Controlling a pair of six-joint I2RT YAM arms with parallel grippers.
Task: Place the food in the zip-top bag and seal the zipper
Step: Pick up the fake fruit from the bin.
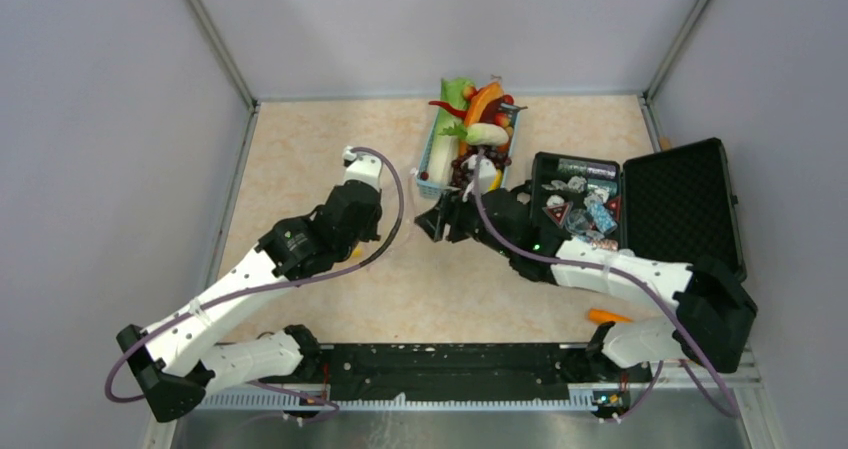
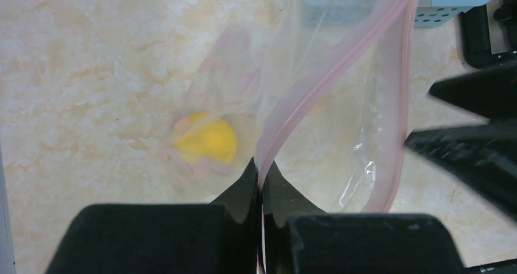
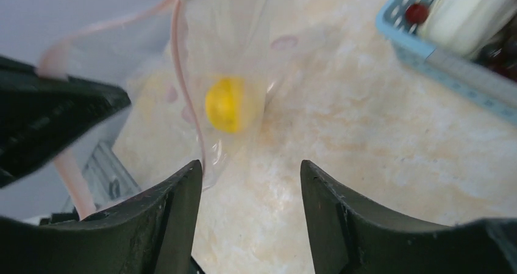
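Note:
My left gripper (image 2: 261,171) is shut on the pinkish-red zipper (image 2: 317,79) of the clear zip-top bag (image 2: 341,140) and holds the mouth edge up. A yellow fruit (image 2: 207,141) lies inside the bag on the table; it also shows in the right wrist view (image 3: 227,104). My right gripper (image 3: 250,176) is open and empty, just beside the bag's edge (image 3: 207,54). In the top view the left gripper (image 1: 366,235) and right gripper (image 1: 432,223) face each other. More food (image 1: 478,119) fills the blue basket (image 1: 430,174). A long orange piece (image 1: 608,316) lies near the right arm's base.
The open black hard case (image 1: 680,194), with shiny packets and cans (image 1: 582,201), stands right of the basket. The basket's corner shows in the left wrist view (image 2: 451,8) and the right wrist view (image 3: 439,57). Grey walls enclose the table.

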